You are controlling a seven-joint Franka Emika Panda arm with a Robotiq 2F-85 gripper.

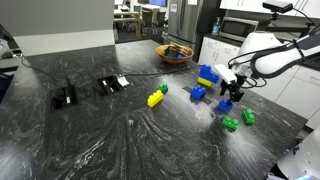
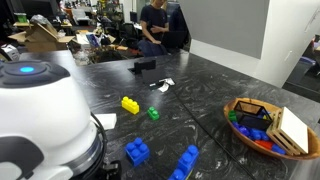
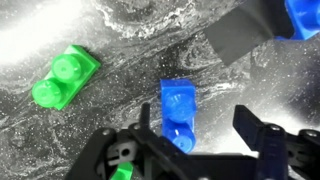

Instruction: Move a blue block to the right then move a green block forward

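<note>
Wrist view: the hand (image 3: 195,112) comes in from 6 o'clock with its jaws spread apart and gripping nothing. The blue block (image 3: 180,110) lies on the counter (image 3: 120,35) between the two fingers. It is close to the finger on the 9 o'clock side, and a clear gap shows on the 3 o'clock side. At about 10 o'clock from the blue block, well apart from it, the green block (image 3: 65,78) lies flat with its two studs up. At 1 o'clock a bigger blue piece (image 3: 303,18) is cut off by the picture's edge.

In an exterior view the hand (image 1: 230,93) hangs low over the counter (image 1: 120,140) with the blue block (image 1: 225,104) under it. A squat blue brick (image 1: 198,93) sits at 9 o'clock from the hand, and a blue-and-yellow stack (image 1: 209,74) at 10 o'clock. A green brick (image 1: 231,123) lies at 6 o'clock and a second green brick (image 1: 248,116) at 5 o'clock; which of the two is the green block I cannot tell. Farther off at 9 o'clock are a yellow piece and a green piece (image 1: 157,96), and a basket (image 1: 175,52) stands at 11 o'clock.

In an exterior view the basket (image 2: 240,104) holds more bricks, and the hand is hidden.
</note>
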